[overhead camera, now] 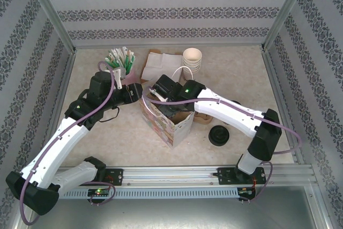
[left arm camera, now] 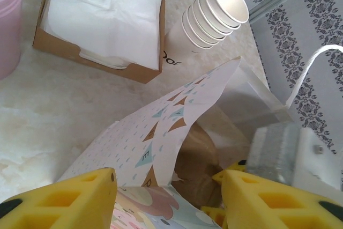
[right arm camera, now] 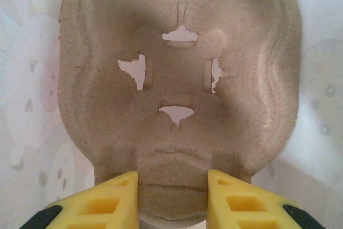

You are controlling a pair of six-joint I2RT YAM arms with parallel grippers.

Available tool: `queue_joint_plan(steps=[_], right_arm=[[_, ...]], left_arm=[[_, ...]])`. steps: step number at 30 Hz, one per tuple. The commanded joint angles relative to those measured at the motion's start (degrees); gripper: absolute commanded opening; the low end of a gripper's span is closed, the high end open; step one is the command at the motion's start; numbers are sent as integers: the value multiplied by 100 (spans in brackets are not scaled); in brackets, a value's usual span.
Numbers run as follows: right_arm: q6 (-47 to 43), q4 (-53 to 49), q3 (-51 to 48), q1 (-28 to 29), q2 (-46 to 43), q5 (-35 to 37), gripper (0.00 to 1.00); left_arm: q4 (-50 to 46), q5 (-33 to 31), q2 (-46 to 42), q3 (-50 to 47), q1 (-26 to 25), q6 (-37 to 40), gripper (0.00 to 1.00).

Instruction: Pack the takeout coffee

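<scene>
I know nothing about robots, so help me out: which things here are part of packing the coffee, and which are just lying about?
In use: printed paper bag, left hand astride its rim; pulp cup tray, gripped by the right hand.
Lying about: stacked cups, napkin box, pink pot, black lid.

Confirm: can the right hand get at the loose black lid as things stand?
Probably not yet. The right hand is down in the paper bag, gripping the pulp carrier. The black lid itself lies uncovered beside that arm.
</scene>
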Motion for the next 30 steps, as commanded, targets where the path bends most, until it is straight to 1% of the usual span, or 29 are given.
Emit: queue_joint_plan(steps=[1,21,30], right_arm=[[57,-167,171,-75,127,-130,31],[147,-177,244,-220,823,-392,31],[215,-54,117,-254,983,-443,32]], left_arm=[[130,-19,-85,-4,76,-21,55],[-120,-684,-410,25,72,176,55],[-187,-738,-472,24,77,204,55]])
